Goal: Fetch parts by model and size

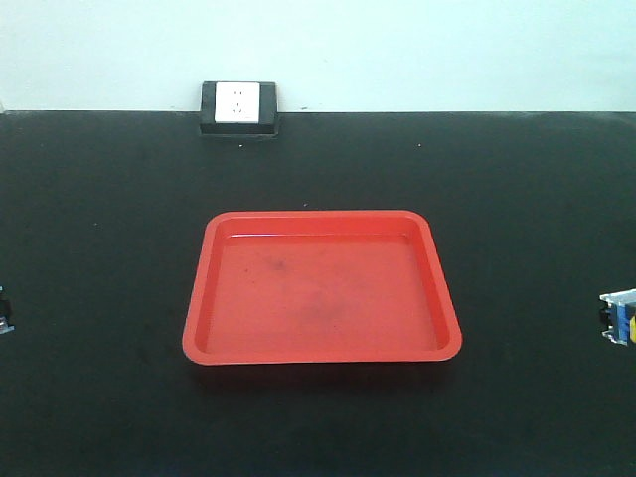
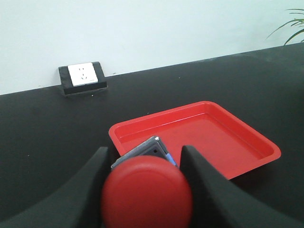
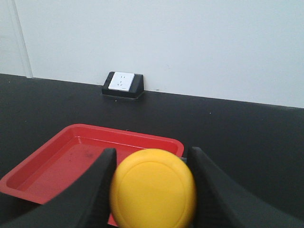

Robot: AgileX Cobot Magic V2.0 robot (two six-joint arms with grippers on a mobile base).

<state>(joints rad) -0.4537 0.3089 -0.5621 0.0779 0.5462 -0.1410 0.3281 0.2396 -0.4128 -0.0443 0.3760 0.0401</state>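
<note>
In the left wrist view my left gripper point(image 2: 145, 153) is shut on the red-capped push-button switch point(image 2: 146, 192). Its grey base with a blue mark points toward the near left corner of the red tray point(image 2: 266, 148). In the right wrist view my right gripper point(image 3: 152, 153) is shut on the yellow-capped push-button switch point(image 3: 153, 187), near the tray's right corner point(image 3: 28, 167). In the front view only a bit of a base with blue marks shows at the right edge point(image 1: 618, 318), and a sliver at the left edge point(image 1: 4, 316). The tray point(image 1: 199, 298) lies between them and holds nothing.
A black block with a white wall socket point(image 1: 238, 104) stands at the back edge of the black table, against the pale wall. It also shows in the left wrist view point(image 2: 81, 74) and the right wrist view point(image 3: 122, 81). Plant leaves point(image 2: 290, 26) show at the far right.
</note>
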